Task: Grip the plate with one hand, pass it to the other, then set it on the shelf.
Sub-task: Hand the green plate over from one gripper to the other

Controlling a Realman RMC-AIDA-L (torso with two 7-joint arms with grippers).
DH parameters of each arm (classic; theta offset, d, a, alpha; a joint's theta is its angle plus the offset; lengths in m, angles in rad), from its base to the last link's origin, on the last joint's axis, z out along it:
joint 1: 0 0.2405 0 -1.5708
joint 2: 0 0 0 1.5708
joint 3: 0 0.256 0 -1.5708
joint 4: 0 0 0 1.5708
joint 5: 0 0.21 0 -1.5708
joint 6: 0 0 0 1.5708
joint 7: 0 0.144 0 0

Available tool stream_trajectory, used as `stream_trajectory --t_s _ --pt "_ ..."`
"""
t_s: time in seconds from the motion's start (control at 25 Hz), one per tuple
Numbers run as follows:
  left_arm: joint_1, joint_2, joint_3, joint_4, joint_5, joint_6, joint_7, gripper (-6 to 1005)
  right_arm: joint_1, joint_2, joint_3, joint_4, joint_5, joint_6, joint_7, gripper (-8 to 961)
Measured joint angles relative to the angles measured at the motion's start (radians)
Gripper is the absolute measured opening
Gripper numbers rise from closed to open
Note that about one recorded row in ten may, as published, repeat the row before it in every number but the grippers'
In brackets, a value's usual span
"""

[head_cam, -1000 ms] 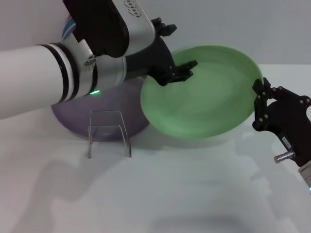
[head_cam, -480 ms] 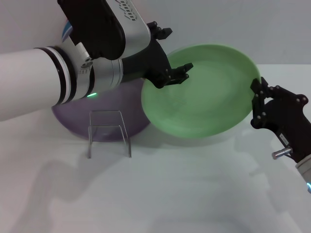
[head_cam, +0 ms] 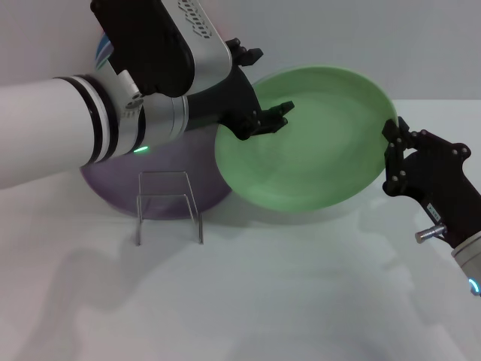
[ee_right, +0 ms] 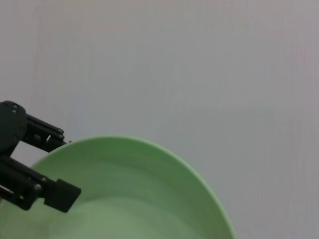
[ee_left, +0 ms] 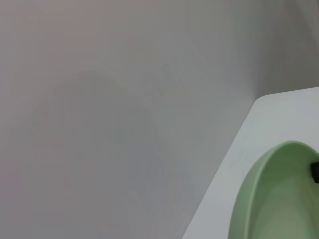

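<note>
The light mint-green plate hangs tilted in the air above the table, between both grippers. My right gripper is shut on its right rim. My left gripper is open and straddles the plate's upper left rim, one finger behind it and one finger in front, with a gap to the plate. The right wrist view shows the plate and the left gripper's fingers on either side of the rim. The plate's rim also shows in the left wrist view. The shelf, a small wire rack, stands empty on the table at front left.
A lilac plate lies on the table behind the rack, under my left arm. A bluish object peeks out behind that arm. The white table stretches in front of the rack and plate. A plain wall stands behind.
My left gripper has slid back to the left along the plate's rim. My right gripper has moved left and slightly up with the plate's right rim, and the plate shifted a little left.
</note>
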Motion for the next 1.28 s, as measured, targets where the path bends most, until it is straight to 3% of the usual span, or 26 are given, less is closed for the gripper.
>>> stream_trajectory --t_s 0.32,0.68,1.28 --pt "0.017 0.0 -0.001 -0.027 0.001 0.0 0.0 717 0.0 -0.002 0.012 -0.012 0.002 0.0 0.017 18" --pt "0.014 -0.001 0.006 -0.021 0.001 -0.001 0.0 433 0.0 -0.005 0.01 -0.008 -0.002 0.0 0.022 19" --pt "-0.014 -0.002 0.002 0.003 0.033 -0.017 0.012 318 -0.007 -0.008 0.003 0.005 -0.004 -0.004 0.023 19"
